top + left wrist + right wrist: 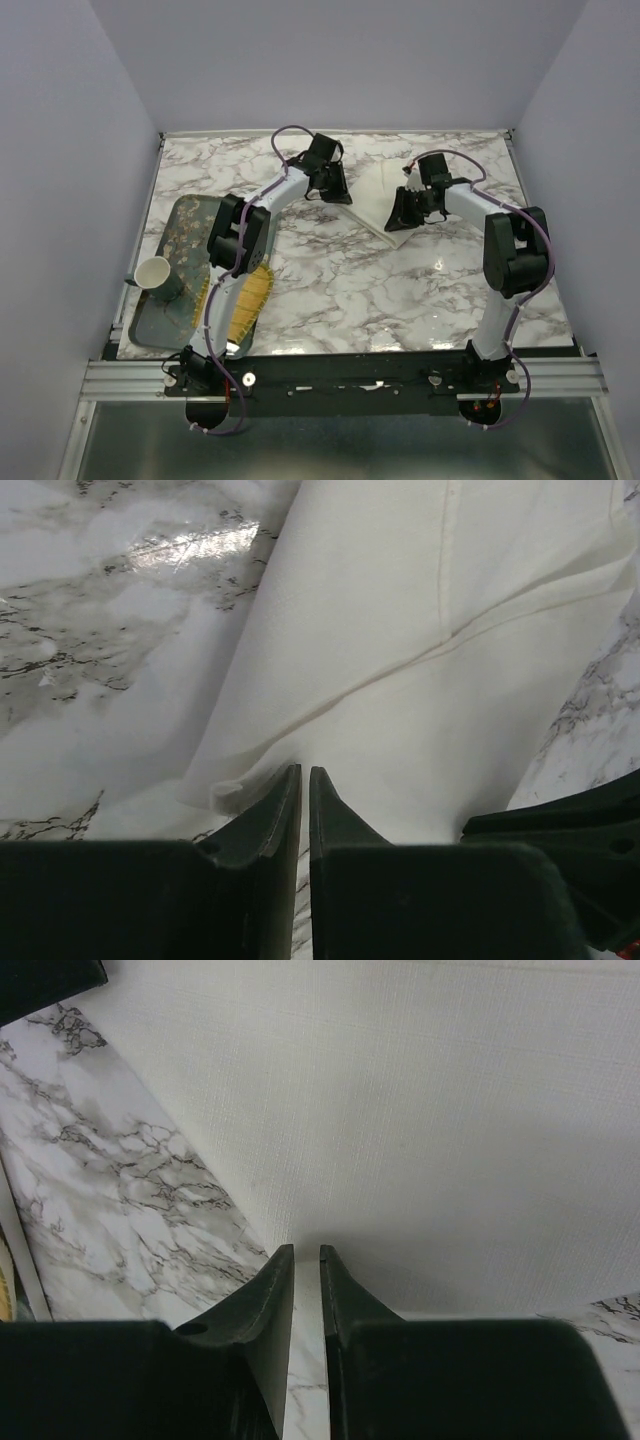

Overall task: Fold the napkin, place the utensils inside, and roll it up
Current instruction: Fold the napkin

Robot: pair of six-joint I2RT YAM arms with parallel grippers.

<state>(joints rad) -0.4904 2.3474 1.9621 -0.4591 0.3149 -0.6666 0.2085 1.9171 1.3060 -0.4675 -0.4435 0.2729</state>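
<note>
While both arms reach over the far half of the table [400, 290], the napkin [372, 195] lies spread on the marble between their grippers, flat apart from a few soft creases and a seam line seen from the left wrist [400, 660]. From the right wrist it is smooth, plain cream cloth [450, 1110].

The left gripper [343, 197] is at the napkin's left edge. Its jaws are almost together, with only a thin slit between them [305, 772], and the cloth puckers into a small fold just beside the tips, so they look clamped on the hem.

The right gripper [397, 222] is at the near right corner. Its jaws also stand nearly together [307, 1250], with the corner of the cloth meeting the tips over a shadow. It does not appear pinched there, though the contact itself is hard to make out.

Well apart on the left sits a dark tray [150, 330]. A dark cup with a white inside [155, 272] stands on it, and a yellow mat [250, 300] lies along its right rim, partly behind the left arm.
</note>
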